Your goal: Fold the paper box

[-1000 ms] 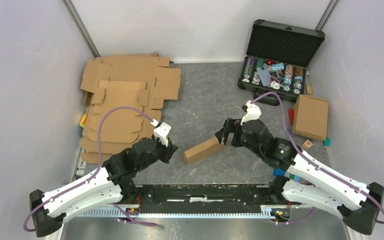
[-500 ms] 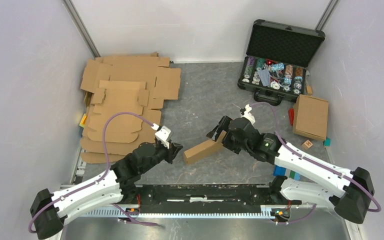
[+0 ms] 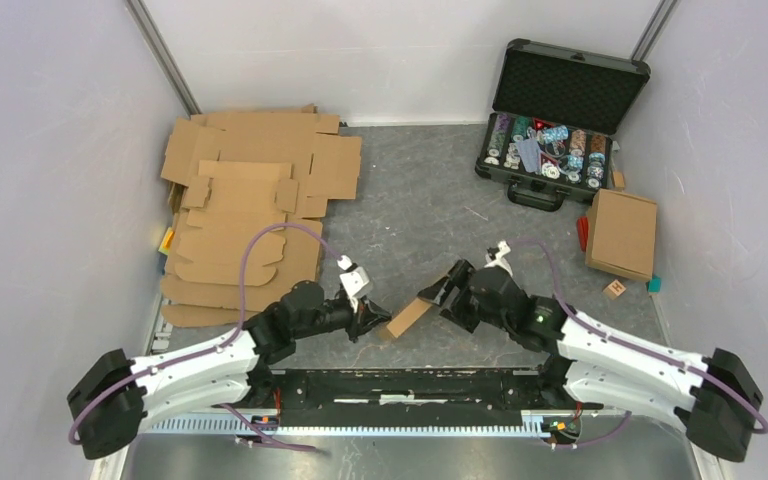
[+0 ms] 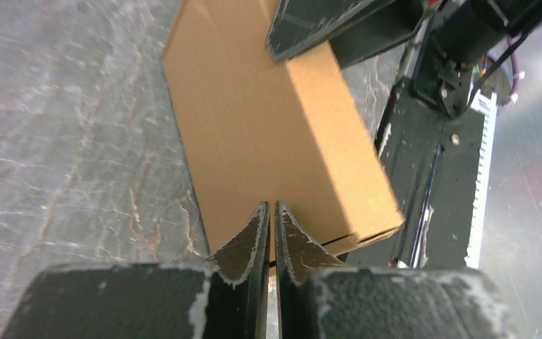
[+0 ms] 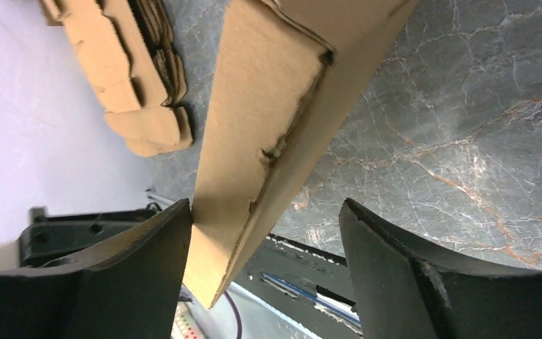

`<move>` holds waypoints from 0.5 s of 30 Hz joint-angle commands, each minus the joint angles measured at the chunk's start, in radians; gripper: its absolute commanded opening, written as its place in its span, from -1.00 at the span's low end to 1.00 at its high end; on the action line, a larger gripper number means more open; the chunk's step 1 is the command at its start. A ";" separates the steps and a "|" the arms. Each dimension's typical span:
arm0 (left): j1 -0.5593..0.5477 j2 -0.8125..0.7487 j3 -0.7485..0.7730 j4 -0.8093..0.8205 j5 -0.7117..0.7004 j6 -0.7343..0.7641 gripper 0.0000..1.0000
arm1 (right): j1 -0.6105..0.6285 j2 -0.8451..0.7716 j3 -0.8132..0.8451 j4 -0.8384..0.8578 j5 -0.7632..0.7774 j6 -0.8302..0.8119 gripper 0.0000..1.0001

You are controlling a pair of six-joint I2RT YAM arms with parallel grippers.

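The grey, marble-patterned table (image 3: 410, 190) carries a loose stack of flat cardboard blanks (image 3: 250, 200) at the far left and an open black case (image 3: 550, 140) of poker chips at the far right. Nearer on the right lies a closed cardboard box (image 3: 622, 233), with a small wooden block (image 3: 615, 289) and a teal block (image 3: 654, 285) just beside it. The paper box (image 3: 410, 315) sits at the near middle; whether it lies flat is unclear.

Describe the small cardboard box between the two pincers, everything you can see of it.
The box is plain brown corrugated cardboard, long and slim, folded shut, with a ragged flap seam at one end. It lies slantwise on the grey table, just ahead of the arm bases. The right pincer straddles its far end with fingers wide, one seemingly against its side. The left pincer, fingers shut, meets its near end; it pinches no cardboard.
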 commanded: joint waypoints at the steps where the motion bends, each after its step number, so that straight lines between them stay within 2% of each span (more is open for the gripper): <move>1: 0.002 0.097 0.055 0.049 0.131 0.046 -0.77 | 0.001 -0.099 -0.175 0.027 0.038 0.051 0.49; 4: 0.002 0.124 0.070 0.035 0.136 0.043 -0.77 | 0.000 -0.163 -0.243 0.016 0.057 0.057 0.34; 8: 0.002 0.086 0.053 0.019 0.048 0.038 -0.77 | 0.000 -0.243 -0.293 0.007 0.121 0.009 0.31; 10: 0.004 0.062 0.052 -0.001 -0.009 0.037 -0.76 | -0.001 -0.275 -0.313 0.014 0.154 -0.027 0.35; 13: 0.004 0.034 0.044 -0.036 -0.092 0.019 -0.76 | -0.002 -0.315 -0.334 0.018 0.182 -0.047 0.59; 15: 0.005 0.016 0.031 -0.043 -0.132 0.006 -0.75 | -0.002 -0.337 -0.362 0.071 0.182 -0.082 0.61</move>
